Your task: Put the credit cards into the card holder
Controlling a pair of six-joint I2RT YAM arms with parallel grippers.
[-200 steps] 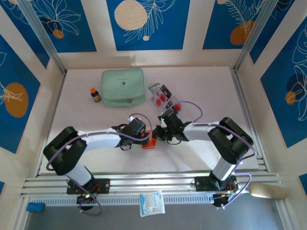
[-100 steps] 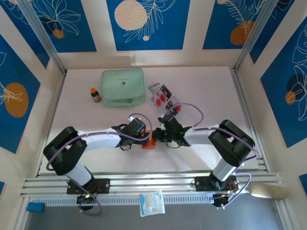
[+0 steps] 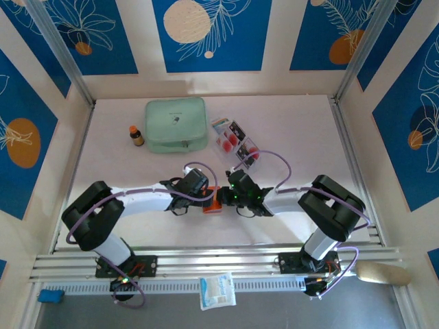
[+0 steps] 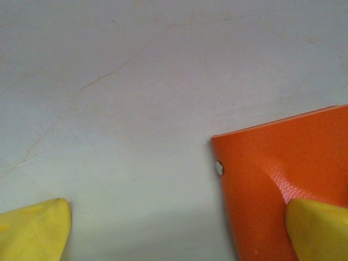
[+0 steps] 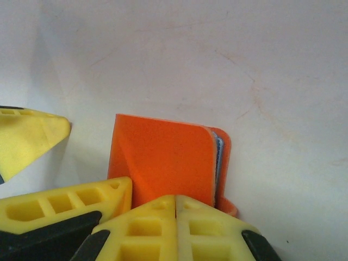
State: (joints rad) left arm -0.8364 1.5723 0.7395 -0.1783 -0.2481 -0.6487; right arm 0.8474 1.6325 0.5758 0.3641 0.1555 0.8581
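Two grippers meet at the small orange-red folding card holder (image 3: 214, 200), lying mid-table. Left gripper (image 4: 176, 228), spread wide, rests one pad (image 4: 316, 231) on its cover. Right gripper (image 5: 175, 217), clamped nearly shut, noses the fold. Best to pin firmly while prying. The red-circled white-and-black credit cards (image 3: 235, 139) lie well behind.

Found the middle of the desk (image 3: 302, 130) blocked: left gripper (image 3: 208, 195) and right gripper (image 3: 230, 196) nose to nose over the card holder (image 3: 215, 203), both reaching in from the sides. Found the far side, left to centre, taken up by a small bottle (image 3: 136, 135), a green pouch (image 3: 176, 124) and the cards (image 3: 236, 140), these last just behind the right gripper. Saw bare desk across the far right and along the near edge.
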